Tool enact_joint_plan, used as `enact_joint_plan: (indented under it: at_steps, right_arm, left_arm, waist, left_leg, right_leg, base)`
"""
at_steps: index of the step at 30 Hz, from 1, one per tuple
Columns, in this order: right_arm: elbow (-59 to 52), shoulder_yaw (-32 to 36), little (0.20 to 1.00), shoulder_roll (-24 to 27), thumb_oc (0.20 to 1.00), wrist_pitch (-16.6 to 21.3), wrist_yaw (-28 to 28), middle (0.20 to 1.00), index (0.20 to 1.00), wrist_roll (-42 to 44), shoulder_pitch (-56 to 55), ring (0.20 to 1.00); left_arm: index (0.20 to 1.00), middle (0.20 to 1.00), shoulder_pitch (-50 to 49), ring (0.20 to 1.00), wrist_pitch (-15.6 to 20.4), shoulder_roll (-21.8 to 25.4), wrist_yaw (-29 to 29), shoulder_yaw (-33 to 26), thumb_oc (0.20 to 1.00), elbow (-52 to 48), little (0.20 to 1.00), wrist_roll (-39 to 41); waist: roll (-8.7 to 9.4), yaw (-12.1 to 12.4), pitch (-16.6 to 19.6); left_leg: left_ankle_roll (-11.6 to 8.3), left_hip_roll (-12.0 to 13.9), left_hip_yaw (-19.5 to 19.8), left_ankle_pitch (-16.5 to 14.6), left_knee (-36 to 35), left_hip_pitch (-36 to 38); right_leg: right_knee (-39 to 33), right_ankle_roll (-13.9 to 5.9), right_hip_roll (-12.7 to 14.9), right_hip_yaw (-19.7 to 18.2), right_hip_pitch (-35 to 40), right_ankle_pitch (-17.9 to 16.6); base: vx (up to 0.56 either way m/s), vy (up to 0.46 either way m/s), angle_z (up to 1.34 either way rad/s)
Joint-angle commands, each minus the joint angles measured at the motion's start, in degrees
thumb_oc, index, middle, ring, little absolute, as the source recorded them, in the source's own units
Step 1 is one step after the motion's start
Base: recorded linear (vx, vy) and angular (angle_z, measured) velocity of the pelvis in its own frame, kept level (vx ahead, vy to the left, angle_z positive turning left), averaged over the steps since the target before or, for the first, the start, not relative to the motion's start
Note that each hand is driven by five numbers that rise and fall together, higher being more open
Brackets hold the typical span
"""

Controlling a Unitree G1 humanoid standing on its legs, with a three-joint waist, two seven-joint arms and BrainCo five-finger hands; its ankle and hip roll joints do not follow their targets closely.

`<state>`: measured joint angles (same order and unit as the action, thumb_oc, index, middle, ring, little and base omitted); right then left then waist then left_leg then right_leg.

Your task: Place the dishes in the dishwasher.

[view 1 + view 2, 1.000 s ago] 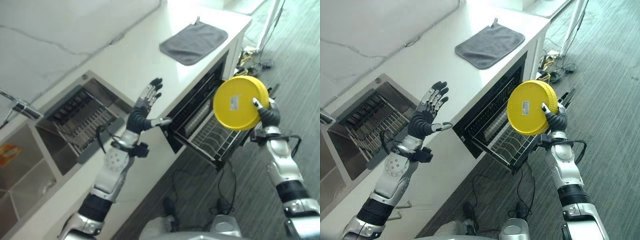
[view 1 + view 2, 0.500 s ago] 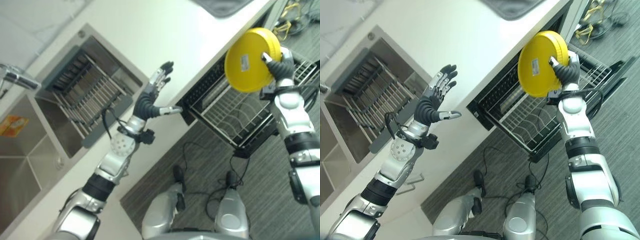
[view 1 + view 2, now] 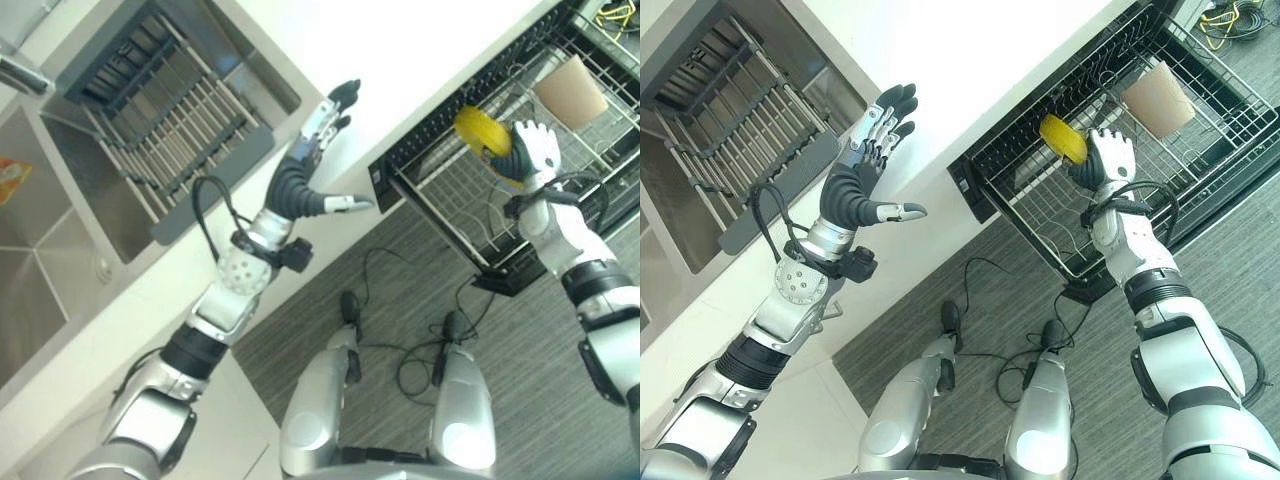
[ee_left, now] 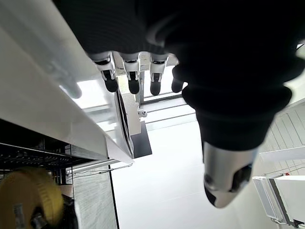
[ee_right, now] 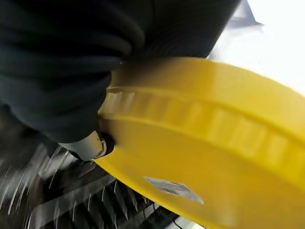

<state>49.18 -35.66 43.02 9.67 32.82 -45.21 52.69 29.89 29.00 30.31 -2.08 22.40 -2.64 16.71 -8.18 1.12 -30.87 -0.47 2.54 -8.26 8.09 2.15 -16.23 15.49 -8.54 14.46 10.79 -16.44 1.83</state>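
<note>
No readable text; sticker on yellow plate blurred, print illegible

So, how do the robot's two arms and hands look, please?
Both arms are silver-grey with black bands at the joints. The left hand and the right hand have a dark ribbed cover over the back and wrist, and the left has silver fingers with dark tips, the right white fingers. A black cable loops beside each wrist.

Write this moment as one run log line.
right hand: shut on yellow plate, over rack | left hand: open, raised over counter | plate not yet released
</note>
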Motion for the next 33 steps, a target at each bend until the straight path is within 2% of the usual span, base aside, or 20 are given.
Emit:
enact_joint_plan:
  at_steps: [1,2,3,4,7,12,13,14,17,23,24,25,26,31,33]
  right_arm:
    - [-1.5,-2.8,0.200,3.1,0.200,-0.7,15.1,0.200,0.200,-12.9,8.6,0.200]
    - [-0.4,-3.8,0.200,3.5,0.200,-1.3,16.4,0.200,0.200,-14.9,9.7,0.200]
    - [0.2,-6.7,0.200,5.0,0.200,-4.5,23.2,0.200,0.200,-19.8,11.4,0.200]
    - [-0.3,-7.0,0.200,5.6,0.200,-5.8,25.7,0.200,0.200,-21.2,10.9,0.200]
    - [1.3,-7.9,0.200,6.1,0.200,-5.3,29.7,0.200,0.200,-27.5,12.2,0.200]
    - [3.6,-9.2,0.200,6.1,0.200,-4.3,33.8,0.200,0.200,-32.9,13.5,0.200]
    - [4.0,-9.3,0.200,6.0,0.200,-4.0,35.3,0.200,0.200,-34.4,13.5,0.200]
    - [4.8,-8.8,0.200,5.8,0.200,-4.7,39.5,0.200,0.200,-35.8,13.3,0.200]
    - [6.7,-7.3,0.200,5.5,0.200,-3.6,43.6,0.200,0.200,-36.3,13.3,0.200]
    - [8.0,-6.2,0.200,5.4,0.200,-5.0,44.5,0.200,0.200,-30.9,12.7,0.200]
    - [8.4,-5.1,0.200,5.6,0.200,-7.3,43.2,0.200,0.200,-22.6,12.8,0.200]
    - [8.5,-4.6,0.200,5.6,0.200,-7.9,42.4,0.200,0.200,-20.0,12.7,0.200]
    - [8.7,-3.1,0.200,5.6,0.200,-10.8,38.9,0.200,0.200,-13.1,12.2,0.200]
    - [10.2,-0.2,0.200,5.2,0.200,-14.0,39.2,0.200,0.200,0.9,11.2,0.200]
    - [10.5,1.7,0.200,5.0,0.200,-13.9,39.9,0.200,0.200,2.8,10.3,0.200]
  left_arm:
    - [1.000,1.000,1.8,1.000,4.1,3.2,1.1,-1.7,1.000,0.5,1.000,1.2]
    - [1.000,1.000,2.1,1.000,4.5,3.7,1.3,-1.5,1.000,0.8,1.000,1.5]
    - [1.000,1.000,2.4,1.000,5.2,4.5,0.9,-1.2,1.000,1.0,1.000,1.4]
    - [1.000,1.000,2.1,1.000,5.3,4.6,0.8,-1.2,1.000,0.8,1.000,1.2]
    - [1.000,1.000,2.4,1.000,5.9,5.5,0.6,-1.0,1.000,1.2,1.000,1.9]
    - [1.000,1.000,2.9,1.000,6.5,6.0,1.5,-1.0,1.000,1.8,1.000,3.0]
    - [1.000,1.000,3.0,1.000,6.7,6.1,1.6,-1.1,1.000,2.0,1.000,3.0]
    - [1.000,1.000,3.2,1.000,6.9,6.3,2.0,-1.1,1.000,1.9,1.000,2.9]
    - [1.000,1.000,3.5,1.000,7.4,6.3,2.3,-1.4,1.000,2.4,1.000,3.0]
    - [1.000,1.000,3.9,1.000,7.3,6.2,1.8,-1.4,1.000,2.4,1.000,3.0]
    - [1.000,1.000,3.9,1.000,7.4,6.1,1.3,-1.3,1.000,2.2,1.000,2.9]
    - [1.000,1.000,3.8,1.000,7.4,6.0,1.0,-1.2,1.000,2.2,1.000,2.9]
    - [1.000,1.000,3.5,1.000,7.3,5.3,-0.2,-0.8,1.000,1.7,1.000,2.1]
    - [1.000,1.000,3.1,1.000,7.4,4.8,-2.3,-0.5,1.000,0.9,1.000,1.1]
    - [1.000,1.000,2.8,1.000,7.1,4.6,-2.9,-0.7,1.000,0.3,1.000,0.8]
  waist:
    - [2.91,2.0,1.7]
    - [2.99,2.3,1.7]
    - [3.23,2.8,1.4]
    - [3.27,2.7,1.4]
    - [3.13,3.1,1.1]
    - [3.02,3.7,1.1]
    - [2.95,3.8,1.1]
    - [2.90,4.0,1.1]
    - [2.54,4.2,1.1]
    - [1.99,3.9,1.1]
    - [1.63,3.7,1.1]
    - [1.44,3.6,1.1]
    - [0.82,3.2,1.1]
    - [-0.38,2.6,1.1]
    - [-0.85,2.4,1.1]
  left_leg:
    - [-3.32,0.8,1.7,-8.9,7.4,-1.0]
    - [-3.30,0.7,1.9,-8.9,7.5,-1.2]
    - [-3.52,0.8,2.2,-8.5,7.4,-1.9]
    - [-3.50,0.8,2.3,-8.5,7.4,-1.9]
    - [-3.38,0.5,2.7,-8.4,7.4,-2.5]
    - [-3.35,0.3,2.8,-8.3,7.4,-3.3]
    - [-3.33,0.3,2.8,-8.2,7.4,-3.6]
    - [-3.19,0.2,2.6,-7.9,7.3,-4.4]
    - [-3.26,-0.1,2.9,-7.8,7.0,-5.2]
    - [-3.35,-0.2,2.8,-7.4,6.7,-6.6]
    - [-3.33,-0.4,2.7,-7.1,6.6,-7.3]
    - [-3.39,-0.4,2.7,-7.3,6.6,-7.2]
    - [-3.39,-0.6,2.4,-7.3,6.5,-7.4]
    - [-3.37,-0.7,1.5,-7.3,6.2,-7.7]
    - [-3.41,-0.7,1.2,-7.3,5.9,-7.7]
  right_leg:
    - [-1.8,-1.75,0.4,2.4,-3.9,-2.5]
    - [-1.8,-1.81,0.4,2.5,-4.0,-2.4]
    - [-1.9,-2.09,0.3,2.7,-4.4,-2.6]
    - [-2.0,-2.16,0.3,2.7,-4.5,-2.6]
    - [-1.9,-2.09,0.1,2.6,-5.0,-2.4]
    - [-1.7,-2.03,0.4,2.9,-5.7,-2.5]
    - [-1.6,-2.07,0.5,3.0,-6.0,-2.5]
    - [-1.4,-2.16,0.7,3.2,-6.8,-2.6]
    - [-1.2,-2.06,0.6,3.1,-7.8,-2.5]
    - [-1.0,-1.90,0.6,2.8,-9.4,-2.5]
    - [-1.1,-1.85,0.6,2.8,-10.1,-2.8]
    - [-0.9,-1.87,0.7,2.8,-10.1,-2.5]
    - [-0.8,-1.82,0.8,2.5,-10.6,-2.4]
    - [-0.9,-1.81,1.2,2.3,-11.3,-2.4]
    - [-0.9,-1.78,1.3,2.3,-11.5,-2.3]
  base:
    - [-0.05,-0.105,0.08]
    - [-0.08,-0.095,0.20]
    - [-0.06,-0.049,0.22]
    - [-0.05,-0.025,0.19]
    - [-0.01,0.000,0.02]
    - [0.00,-0.002,0.01]
    - [-0.02,-0.044,0.04]
    - [-0.01,-0.062,0.02]
    - [-0.01,-0.027,0.04]
    - [-0.01,0.004,0.00]
    - [-0.03,0.041,-0.05]
    - [-0.04,0.109,-0.07]
    - [-0.01,0.103,-0.09]
    - [-0.02,0.073,-0.03]
    - [-0.01,0.065,-0.03]
